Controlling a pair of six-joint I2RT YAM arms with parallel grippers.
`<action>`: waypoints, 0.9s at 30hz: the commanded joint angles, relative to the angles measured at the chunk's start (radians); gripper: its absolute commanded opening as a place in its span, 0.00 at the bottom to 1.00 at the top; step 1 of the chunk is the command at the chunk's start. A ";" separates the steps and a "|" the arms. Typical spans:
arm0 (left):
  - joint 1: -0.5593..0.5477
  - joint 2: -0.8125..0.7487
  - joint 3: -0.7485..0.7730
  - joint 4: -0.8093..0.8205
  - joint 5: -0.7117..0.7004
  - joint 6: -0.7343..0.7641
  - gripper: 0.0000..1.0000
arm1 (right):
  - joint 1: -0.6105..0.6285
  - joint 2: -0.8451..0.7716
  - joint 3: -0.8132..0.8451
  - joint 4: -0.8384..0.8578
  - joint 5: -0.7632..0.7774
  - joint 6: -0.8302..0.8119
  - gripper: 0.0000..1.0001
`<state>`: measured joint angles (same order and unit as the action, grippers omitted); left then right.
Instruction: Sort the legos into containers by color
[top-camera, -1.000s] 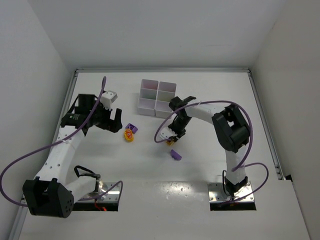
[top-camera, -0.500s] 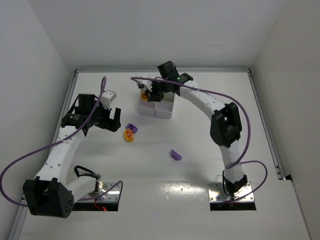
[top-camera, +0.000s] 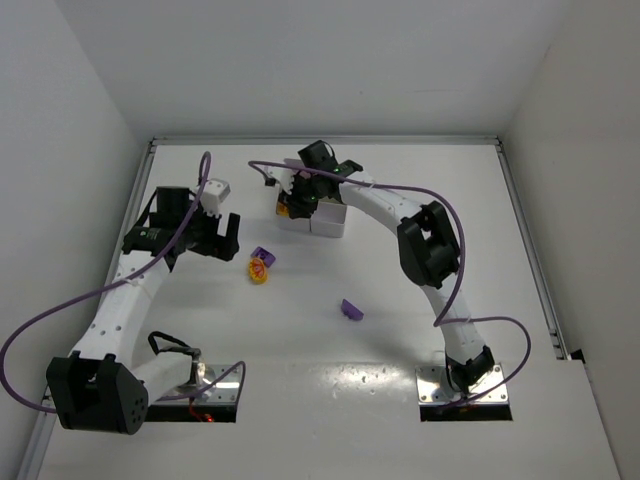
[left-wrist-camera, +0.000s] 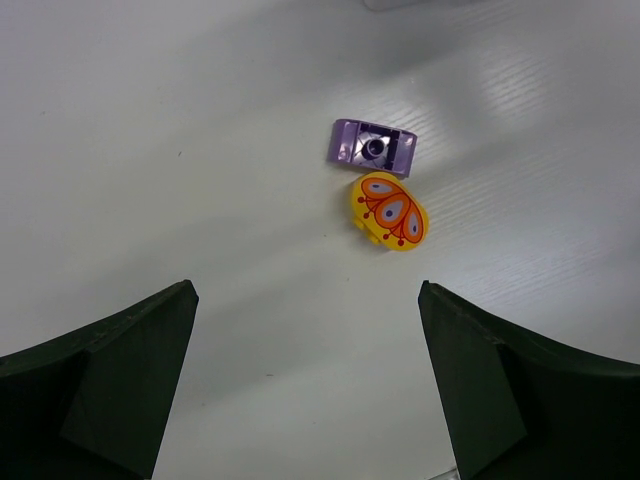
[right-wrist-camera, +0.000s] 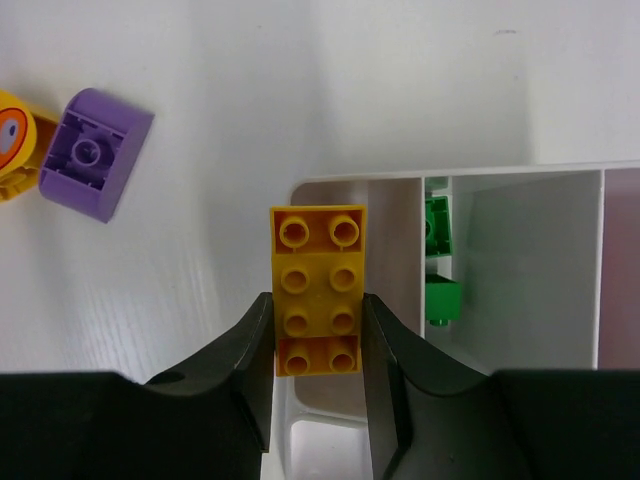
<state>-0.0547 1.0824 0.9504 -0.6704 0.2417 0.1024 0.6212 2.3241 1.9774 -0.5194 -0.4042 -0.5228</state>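
- My left gripper (left-wrist-camera: 310, 380) hangs released, fingers wide apart, over the table (left-wrist-camera: 180, 140).
- At its 1 o'clock lie a purple brick (left-wrist-camera: 373, 148) and a yellow butterfly piece (left-wrist-camera: 390, 211), just beside each other.
- My right gripper (right-wrist-camera: 318, 335) is clenched on an orange-yellow brick (right-wrist-camera: 318, 250), above the tray (right-wrist-camera: 520, 172) at its left rim.
- In a tray compartment at that brick's 2 o'clock sit green bricks (right-wrist-camera: 437, 225).
- A second purple brick (top-camera: 350, 310) lies alone at the tray's 5 o'clock.
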 joint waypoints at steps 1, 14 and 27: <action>0.016 -0.004 -0.010 0.025 -0.012 -0.012 1.00 | 0.002 -0.003 0.043 0.039 0.022 0.024 0.03; 0.016 -0.004 -0.019 0.025 -0.012 -0.012 1.00 | 0.002 0.006 0.043 0.050 0.056 -0.017 0.21; 0.016 -0.004 -0.058 0.054 0.134 0.046 1.00 | 0.002 -0.067 -0.012 0.084 0.067 -0.014 0.62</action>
<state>-0.0505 1.0847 0.9039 -0.6445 0.2935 0.1051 0.6346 2.3249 1.9728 -0.4969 -0.3500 -0.5411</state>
